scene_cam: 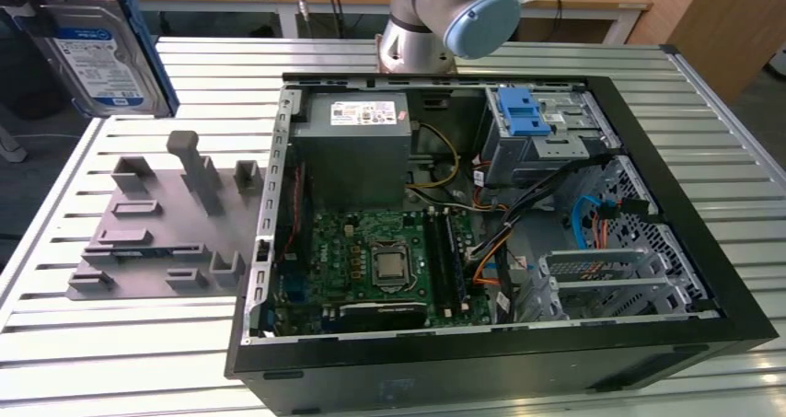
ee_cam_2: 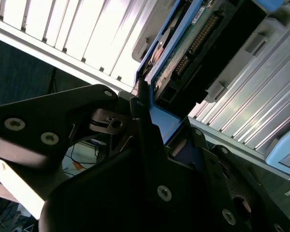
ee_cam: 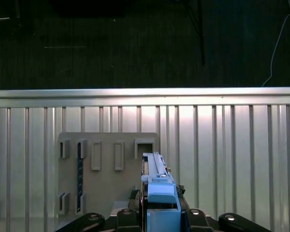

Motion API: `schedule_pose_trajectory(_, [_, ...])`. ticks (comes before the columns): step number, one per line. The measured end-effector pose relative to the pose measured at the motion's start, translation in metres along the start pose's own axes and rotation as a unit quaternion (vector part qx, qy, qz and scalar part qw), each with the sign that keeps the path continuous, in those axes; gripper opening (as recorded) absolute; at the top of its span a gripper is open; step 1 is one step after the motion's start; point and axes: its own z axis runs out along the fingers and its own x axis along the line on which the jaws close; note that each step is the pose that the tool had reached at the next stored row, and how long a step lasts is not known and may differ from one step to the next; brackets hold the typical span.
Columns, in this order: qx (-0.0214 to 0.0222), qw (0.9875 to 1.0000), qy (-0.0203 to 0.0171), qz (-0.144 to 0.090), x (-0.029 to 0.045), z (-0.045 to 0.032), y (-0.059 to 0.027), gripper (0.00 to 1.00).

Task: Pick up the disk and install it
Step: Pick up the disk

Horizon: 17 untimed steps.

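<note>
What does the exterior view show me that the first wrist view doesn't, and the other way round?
Exterior view: the open computer case with its green motherboard, grey power supply box and blue latch, the arm's base behind it, and the labelled face of the disk.
First wrist view: the tool clamped on the disk, which is seen edge-on along its blue rail, and the dark floor beyond the table's edge.
Both: the disk held over the slatted table, and the grey fixture plate lying on it.
</note>
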Motion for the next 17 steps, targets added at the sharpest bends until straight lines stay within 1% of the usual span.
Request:
schedule_pose_trajectory(9, [0.0000,1.0000,0.0000,0.000,0.0000,-0.0067,0.0001,0.36])
schedule_pose_trajectory(17, [0.0000,1.0000,0.0000,0.000,-0.0001,-0.0102,0.0001,0.36])
